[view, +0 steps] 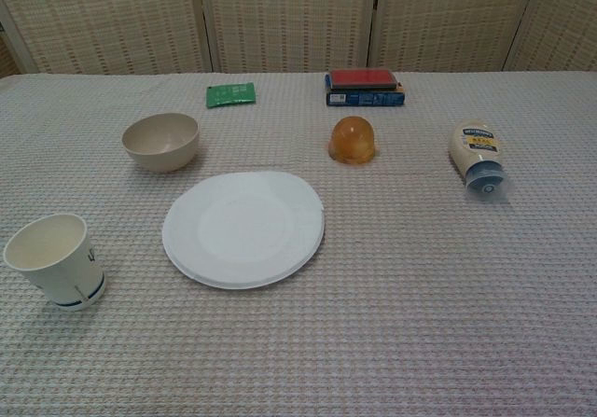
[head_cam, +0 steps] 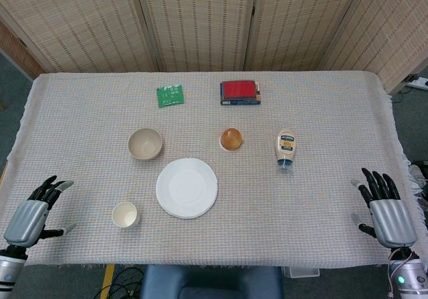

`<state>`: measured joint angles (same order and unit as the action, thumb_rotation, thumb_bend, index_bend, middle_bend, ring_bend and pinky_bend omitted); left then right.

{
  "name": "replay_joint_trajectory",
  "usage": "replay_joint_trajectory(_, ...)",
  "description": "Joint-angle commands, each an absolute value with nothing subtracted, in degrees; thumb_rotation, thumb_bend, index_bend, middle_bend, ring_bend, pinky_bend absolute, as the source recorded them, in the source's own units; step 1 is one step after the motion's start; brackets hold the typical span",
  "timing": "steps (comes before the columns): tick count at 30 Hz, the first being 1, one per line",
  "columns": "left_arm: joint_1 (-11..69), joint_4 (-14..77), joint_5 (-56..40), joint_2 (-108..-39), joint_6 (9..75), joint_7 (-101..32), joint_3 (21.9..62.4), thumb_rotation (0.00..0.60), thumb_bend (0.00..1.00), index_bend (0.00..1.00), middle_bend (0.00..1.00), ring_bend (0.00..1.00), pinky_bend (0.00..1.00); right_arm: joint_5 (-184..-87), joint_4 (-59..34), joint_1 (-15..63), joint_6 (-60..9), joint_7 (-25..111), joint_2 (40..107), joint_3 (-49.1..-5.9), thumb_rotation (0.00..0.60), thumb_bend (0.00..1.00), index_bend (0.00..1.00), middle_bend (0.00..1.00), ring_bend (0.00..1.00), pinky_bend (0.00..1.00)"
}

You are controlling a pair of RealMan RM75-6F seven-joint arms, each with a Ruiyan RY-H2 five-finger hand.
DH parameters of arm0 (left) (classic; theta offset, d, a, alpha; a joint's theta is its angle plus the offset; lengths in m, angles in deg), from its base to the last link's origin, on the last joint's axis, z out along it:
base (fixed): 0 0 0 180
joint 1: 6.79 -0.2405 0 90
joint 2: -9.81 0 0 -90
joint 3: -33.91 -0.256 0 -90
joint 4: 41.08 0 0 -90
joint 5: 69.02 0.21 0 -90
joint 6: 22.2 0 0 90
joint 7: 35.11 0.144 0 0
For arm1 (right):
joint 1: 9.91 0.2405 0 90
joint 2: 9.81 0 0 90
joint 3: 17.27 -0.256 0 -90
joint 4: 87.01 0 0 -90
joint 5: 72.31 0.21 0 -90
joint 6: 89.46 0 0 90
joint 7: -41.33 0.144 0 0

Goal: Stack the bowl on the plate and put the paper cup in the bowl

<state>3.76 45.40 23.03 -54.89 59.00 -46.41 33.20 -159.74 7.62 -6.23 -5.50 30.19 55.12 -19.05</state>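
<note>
Resting apart: bowl (head_cam: 145, 144), plate (head_cam: 187, 187), paper cup (head_cam: 125, 214)

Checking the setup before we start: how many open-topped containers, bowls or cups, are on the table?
2: the beige bowl behind the plate's left side, and the paper cup at the plate's near left. None seem hidden.

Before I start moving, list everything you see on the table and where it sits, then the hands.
bowl: one, beige, empty, behind the plate to its left
plate: one, white, bare, centre front
paper cup: one, white, upright, front left
green packet: one, far side
box: one, red top, blue sides, far centre
orange dome: one, right of bowl
squeeze bottle: one, cream, lying down, right
left hand: open, front left edge
right hand: open, front right edge
</note>
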Motion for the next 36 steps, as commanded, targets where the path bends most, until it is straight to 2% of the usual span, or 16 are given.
replay_joint_trajectory(1,3.60,45.54,22.23,-54.94,58.95,-44.50,33.41,0.600,0.05,0.17,0.20,0.05,0.20,-159.85,7.58,-6.24,-5.50,30.12,55.17,-18.97,0.600,0.26,0.17,0.00,0.00,0.00)
replay_joint_trajectory(9,4.03,46.50,22.13,-54.66,57.95,-45.22,33.19,0.600,0.06,0.19,0.20,0.05,0.20,-159.89,7.85,-6.43,-4.83,30.22,55.11,-19.15,0.600,0.26,0.17,0.00,0.00,0.00)
replay_joint_trajectory(15,5.25,44.52,22.17,-55.73,58.12,-48.07,34.57,0.600,0.06,0.23,0.20,0.05,0.20,-159.54,7.68,-6.51,-4.32,31.33,54.95,-19.65,0.600,0.26,0.17,0.00,0.00,0.00)
replay_joint_trajectory(19,8.17,43.14,20.62,-55.13,53.99,-49.29,36.03,0.600,0.14,0.24,0.20,0.05,0.20,-158.51,6.22,-5.59,-5.28,31.93,55.66,-20.66,0.600,0.26,0.17,0.00,0.00,0.00)
replay_joint_trajectory(22,10.79,41.90,16.66,-54.81,48.38,-48.51,37.56,0.600,0.21,0.25,0.20,0.05,0.20,-157.78,4.78,-4.87,-5.31,31.22,56.88,-21.76,0.600,0.26,0.17,0.00,0.00,0.00)
replay_joint_trajectory(25,13.18,38.63,15.16,-56.25,44.99,-51.14,38.79,0.600,0.22,0.27,0.20,0.05,0.20,-157.84,2.55,-4.27,-5.05,30.50,58.51,-22.36,0.600,0.26,0.17,0.00,0.00,0.00)
replay_joint_trajectory(36,20.48,29.67,15.97,-61.13,39.68,-55.20,41.08,0.600,0.27,0.34,0.20,0.05,0.20,-154.36,0.40,-2.93,-9.07,32.13,58.82,-22.90,0.600,0.26,0.17,0.00,0.00,0.00)
